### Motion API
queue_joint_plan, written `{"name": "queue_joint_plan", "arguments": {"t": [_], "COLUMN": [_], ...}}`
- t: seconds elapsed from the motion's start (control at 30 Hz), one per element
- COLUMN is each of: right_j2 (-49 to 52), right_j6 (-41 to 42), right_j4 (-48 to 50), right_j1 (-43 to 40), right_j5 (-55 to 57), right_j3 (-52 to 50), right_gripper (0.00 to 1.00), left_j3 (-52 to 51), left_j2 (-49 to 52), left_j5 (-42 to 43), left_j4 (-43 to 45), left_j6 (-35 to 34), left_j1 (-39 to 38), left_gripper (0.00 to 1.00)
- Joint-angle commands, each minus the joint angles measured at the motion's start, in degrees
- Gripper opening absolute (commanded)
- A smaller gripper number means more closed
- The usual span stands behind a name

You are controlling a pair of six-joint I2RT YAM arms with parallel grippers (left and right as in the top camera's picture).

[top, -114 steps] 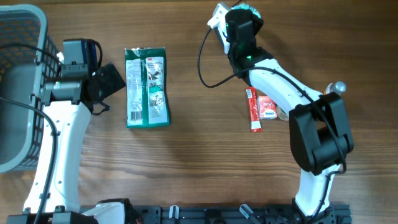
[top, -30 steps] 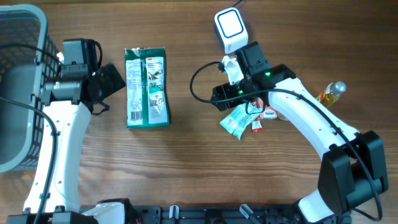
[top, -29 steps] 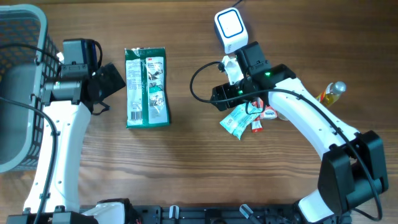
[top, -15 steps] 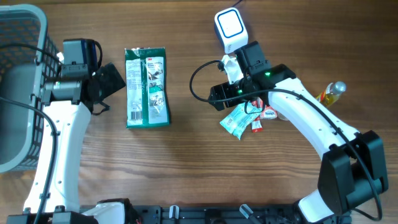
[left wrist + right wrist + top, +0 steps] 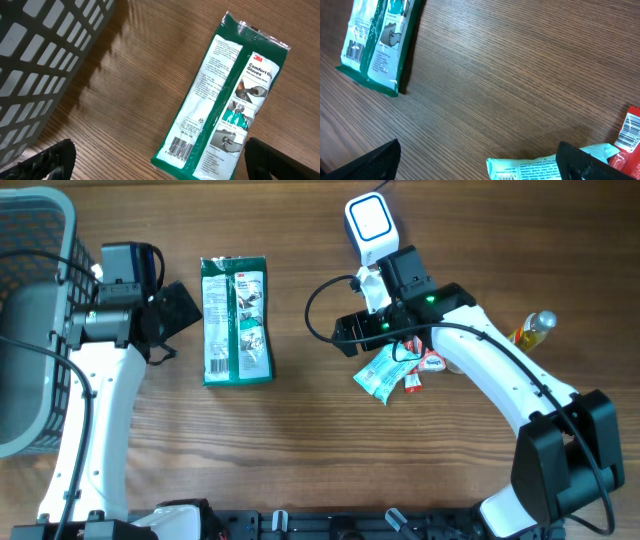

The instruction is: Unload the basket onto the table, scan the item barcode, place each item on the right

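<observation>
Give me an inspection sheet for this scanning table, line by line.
Surface: wood-grain table, no marks seen.
Job's things: white handheld scanner at the far edge, not gripped; flat green glove packet, barcode facing up.
Clutter: pale teal pouch, red sachets and a small yellow-filled bottle, all by the right arm.
Grippers: left gripper open beside the glove packet; right gripper open and empty, next to the pouch.
Cables: black cable loops off the right wrist.
Surroundings: grey mesh basket at the left edge.
</observation>
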Motion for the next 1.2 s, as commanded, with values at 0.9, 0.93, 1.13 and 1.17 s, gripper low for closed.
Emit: {"name": "queue_joint_plan", "arguments": {"t": [0.9,0.93,1.13,1.17], "right_j2": [0.2,0.2,0.2,0.2], "right_j6": [10.3,10.4,11.9,12.9], "right_j4": [-1.0,-1.0,-1.0,-1.0], "right_j1": [0.2,0.3,1.9,2.4], "right_j5": [-1.6,-1.6,-1.6,-1.5], "right_j3": [-0.2,-0.2,-0.2,-0.2], "right_gripper": [0.92,0.89,0.67,0.54], "left_j3": [0.0,0.0,0.0,0.0], "left_j2": [0.1,0.1,0.1,0.1], "left_j5": [0.1,0.1,0.1,0.1], "left_j4": [0.1,0.1,0.1,0.1], "left_j6": [0.5,0.5,0.5,0.5], "left_j1": [-0.3,-0.3,-0.3,-0.3], "left_gripper": [1.00,1.00,1.00,1.00]}}
